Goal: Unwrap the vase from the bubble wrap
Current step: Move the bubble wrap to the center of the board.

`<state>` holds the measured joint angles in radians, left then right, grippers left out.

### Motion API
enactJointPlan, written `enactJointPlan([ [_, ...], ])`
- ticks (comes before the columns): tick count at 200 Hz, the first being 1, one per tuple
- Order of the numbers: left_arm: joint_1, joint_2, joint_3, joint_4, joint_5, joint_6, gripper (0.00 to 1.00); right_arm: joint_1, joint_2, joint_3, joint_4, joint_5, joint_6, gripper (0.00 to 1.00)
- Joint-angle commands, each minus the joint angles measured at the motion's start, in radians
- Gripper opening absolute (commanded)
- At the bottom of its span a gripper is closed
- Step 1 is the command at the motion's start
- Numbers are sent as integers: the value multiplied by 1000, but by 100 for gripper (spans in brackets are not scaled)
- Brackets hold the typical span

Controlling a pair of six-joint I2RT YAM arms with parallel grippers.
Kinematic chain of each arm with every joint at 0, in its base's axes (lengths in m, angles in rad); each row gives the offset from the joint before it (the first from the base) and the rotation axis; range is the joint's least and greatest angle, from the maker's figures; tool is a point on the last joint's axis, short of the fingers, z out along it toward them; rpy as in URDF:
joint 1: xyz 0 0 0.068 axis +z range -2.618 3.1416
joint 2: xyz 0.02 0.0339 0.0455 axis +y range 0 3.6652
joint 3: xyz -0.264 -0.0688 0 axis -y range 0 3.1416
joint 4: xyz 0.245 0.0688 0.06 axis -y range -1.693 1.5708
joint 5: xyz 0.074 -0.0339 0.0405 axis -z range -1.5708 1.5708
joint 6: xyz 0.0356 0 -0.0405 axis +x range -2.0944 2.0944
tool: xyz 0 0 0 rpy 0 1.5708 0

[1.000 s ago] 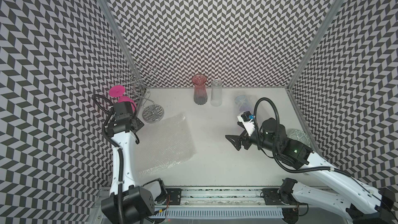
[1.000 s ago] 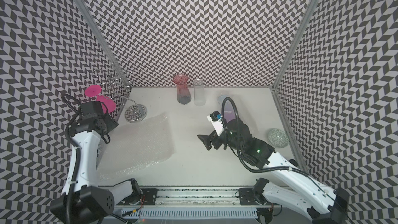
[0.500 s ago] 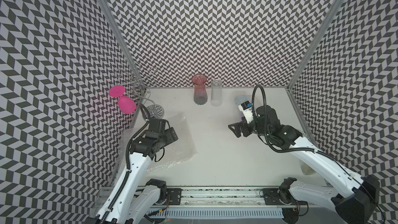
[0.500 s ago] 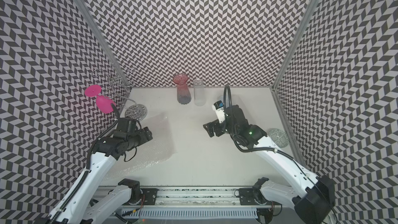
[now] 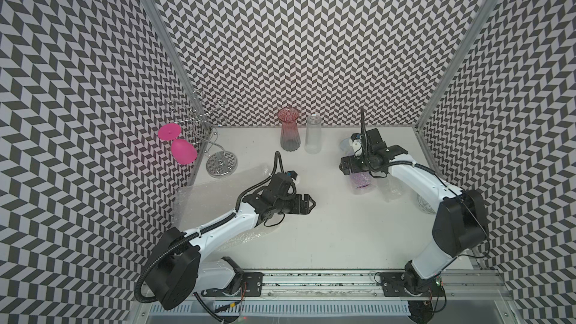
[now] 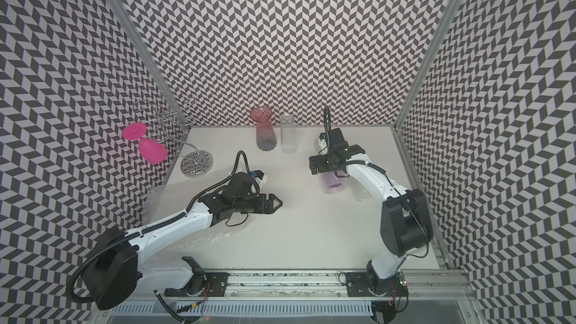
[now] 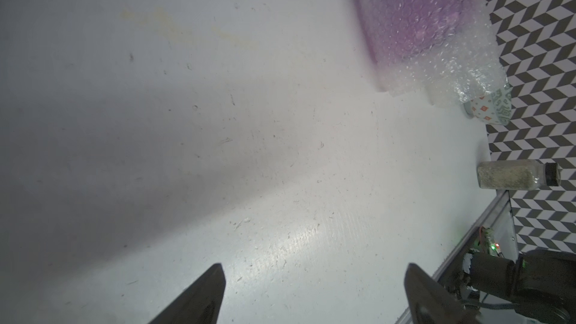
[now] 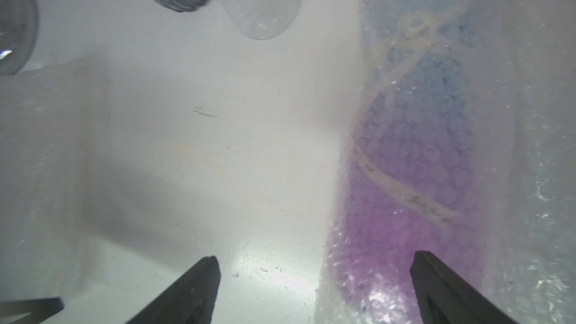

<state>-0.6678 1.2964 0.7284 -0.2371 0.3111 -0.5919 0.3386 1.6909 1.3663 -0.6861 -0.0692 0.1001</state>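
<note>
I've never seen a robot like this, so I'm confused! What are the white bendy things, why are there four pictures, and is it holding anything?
Those are robot arms, a left arm and a right arm, each ending in a pincher called a gripper. Two pictures come from two cameras high up, looking down on everything. The other two come from small cameras on the wrists, so you see black fingertips close up. On the white table stand a red vase and a clear vase; a pink glass hangs on a wire rack. A sheet of bubble wrap lies under the left arm. The right gripper hovers over a purple vase wrapped in bubble wrap. Both it and the left gripper are open, holding nothing.
</note>
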Motion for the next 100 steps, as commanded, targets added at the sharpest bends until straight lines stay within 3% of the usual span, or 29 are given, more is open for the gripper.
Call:
enactJointPlan([
  [1, 0, 36, 0, 117, 98, 24, 90, -47, 9, 50, -55, 96, -18, 99],
  [79, 74, 152, 146, 59, 121, 82, 90, -110, 184, 76, 19, 17, -78, 97],
  [100, 85, 151, 133, 80, 111, 51, 90, -108, 197, 65, 25, -40, -81, 90],
])
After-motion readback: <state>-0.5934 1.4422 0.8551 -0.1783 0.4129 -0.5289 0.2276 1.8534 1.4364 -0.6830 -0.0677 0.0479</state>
